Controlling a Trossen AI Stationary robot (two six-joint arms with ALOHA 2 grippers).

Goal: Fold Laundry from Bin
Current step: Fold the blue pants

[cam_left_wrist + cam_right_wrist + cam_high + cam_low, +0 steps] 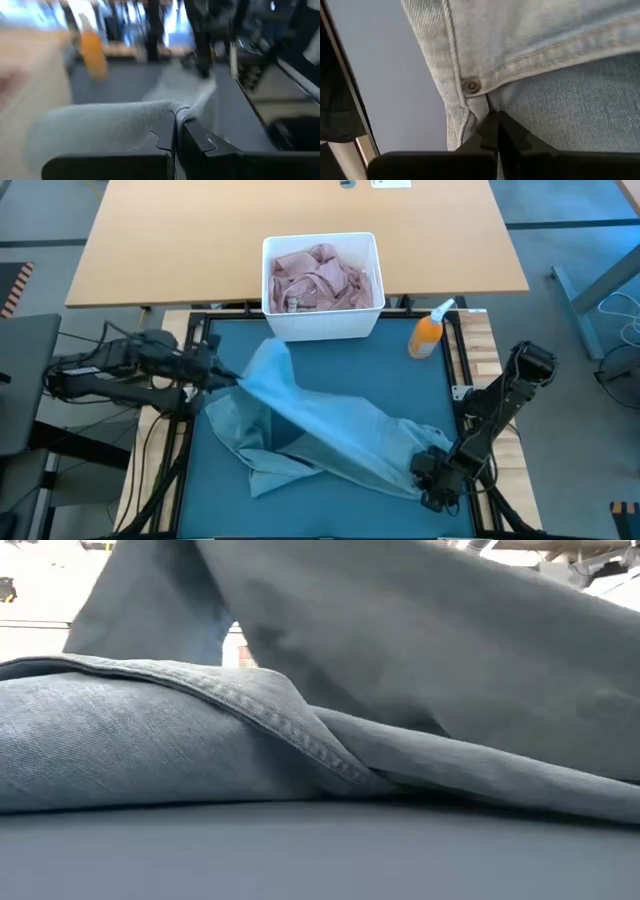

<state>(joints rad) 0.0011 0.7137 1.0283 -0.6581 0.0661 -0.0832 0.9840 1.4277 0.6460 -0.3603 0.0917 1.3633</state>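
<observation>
While the jeans (330,435) are already out of the bin (322,328) and sprawled across the teal mat (400,385), no fold has been made yet, so the job looks to be in its early part. The left gripper (222,375) sits at the mat's left edge, its fingers pinched tight on a corner of the denim that it holds lifted above the mat. The right gripper (432,476) is down near the mat's front right corner; its wrist view shows its fingers closed together on the denim beside a rivet (471,86) and a stitched seam. Between the two grips the cloth is stretched out smooth, with a loose flap lying toward the front left, as one leg is drawn over the other in a lengthwise fold. In the bin, pink garments (320,278) lie heaped and untouched, meaning most of the laundry is left to do. An orange spray bottle (428,332) stands just right of the bin, clear of the cloth.
</observation>
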